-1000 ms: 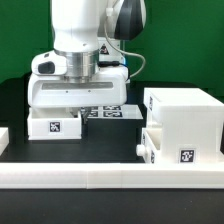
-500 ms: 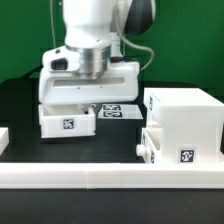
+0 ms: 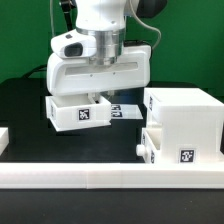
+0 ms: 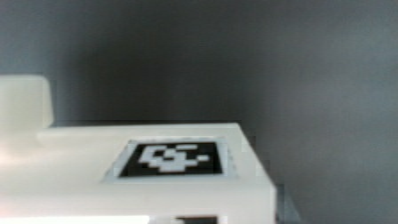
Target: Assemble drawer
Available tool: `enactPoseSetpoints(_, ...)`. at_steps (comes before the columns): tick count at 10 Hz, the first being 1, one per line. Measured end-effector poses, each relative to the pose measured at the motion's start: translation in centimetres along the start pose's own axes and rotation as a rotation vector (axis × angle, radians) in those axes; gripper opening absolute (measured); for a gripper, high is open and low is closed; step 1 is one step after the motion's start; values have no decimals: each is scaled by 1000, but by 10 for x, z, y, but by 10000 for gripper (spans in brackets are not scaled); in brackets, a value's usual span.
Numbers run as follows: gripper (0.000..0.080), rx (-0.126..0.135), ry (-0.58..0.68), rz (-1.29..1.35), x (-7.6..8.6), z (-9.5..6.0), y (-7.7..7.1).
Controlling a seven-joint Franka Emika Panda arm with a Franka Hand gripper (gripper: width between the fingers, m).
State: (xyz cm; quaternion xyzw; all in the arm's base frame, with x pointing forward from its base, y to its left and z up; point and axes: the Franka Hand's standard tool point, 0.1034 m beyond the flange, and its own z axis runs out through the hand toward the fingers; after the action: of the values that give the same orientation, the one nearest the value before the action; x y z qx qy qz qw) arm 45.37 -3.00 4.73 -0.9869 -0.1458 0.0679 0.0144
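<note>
The large white drawer housing (image 3: 185,118) stands at the exterior view's right, with a tag on its front. One small tray (image 3: 150,147) sits in its lower slot, sticking out toward the exterior view's left. My gripper (image 3: 97,99) is shut on the second white tray (image 3: 78,113) and holds it above the table, left of the housing and apart from it. In the wrist view this tray (image 4: 107,175) fills the lower part, with its tag (image 4: 175,158) facing the camera. My fingertips are mostly hidden there.
The long white border rail (image 3: 110,179) runs along the front of the table. The marker board (image 3: 127,111) lies flat on the black table behind the held tray. A small white piece (image 3: 3,137) shows at the exterior view's left edge.
My gripper has carried the tray up off the table and toward the exterior view's right, closer to the housing. The housing and its lower tray have not moved.
</note>
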Motion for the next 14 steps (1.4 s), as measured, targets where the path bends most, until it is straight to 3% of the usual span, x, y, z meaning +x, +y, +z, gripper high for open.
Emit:
enactPoseSetpoints(3,42,-4,-3,-199,0,-1,2)
enactPoseSetpoints(5,42,-19,-1,-440,19,-17,11)
enactPoseSetpoints(7,42,-29,9,-601,28,-22,13)
enactPoseSetpoints(11,42,-32,-1,-836,26,-20,15)
enactPoseSetpoints(12,42,-52,-9,-997,28,-22,19)
enactPoseSetpoints(13,42,-91,-12,-1150,34,-27,25)
enactPoseSetpoints(14,42,-107,-9,-1174,41,-31,27)
